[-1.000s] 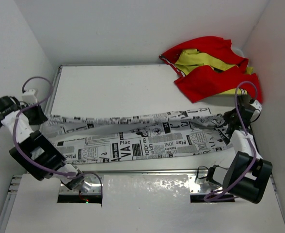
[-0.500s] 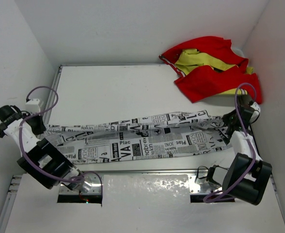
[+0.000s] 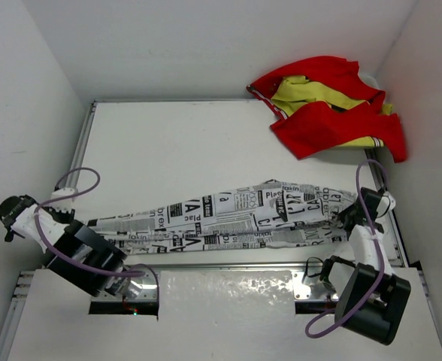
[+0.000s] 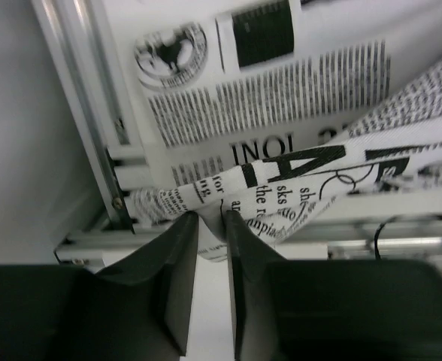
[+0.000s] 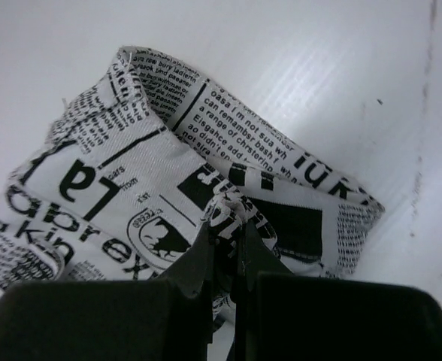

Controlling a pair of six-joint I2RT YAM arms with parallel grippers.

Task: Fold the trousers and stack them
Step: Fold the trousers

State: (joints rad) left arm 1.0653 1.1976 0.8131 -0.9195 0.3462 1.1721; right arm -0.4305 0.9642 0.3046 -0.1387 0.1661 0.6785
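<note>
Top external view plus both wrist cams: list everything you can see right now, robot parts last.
trousers: one, white with black newspaper print, stretched left to right across the near part of the table
garment: one, red and yellow, crumpled at the far right corner
table: one, white, between white walls
metal rail: one, silver, along the table's near edge
purple cables: two, one looped on each arm
left arm: one, black and white, near left
right arm: one, black and white, near right
left gripper: one, black, pinching the trousers' left end
right gripper: one, black, pinching the trousers' right end
</note>
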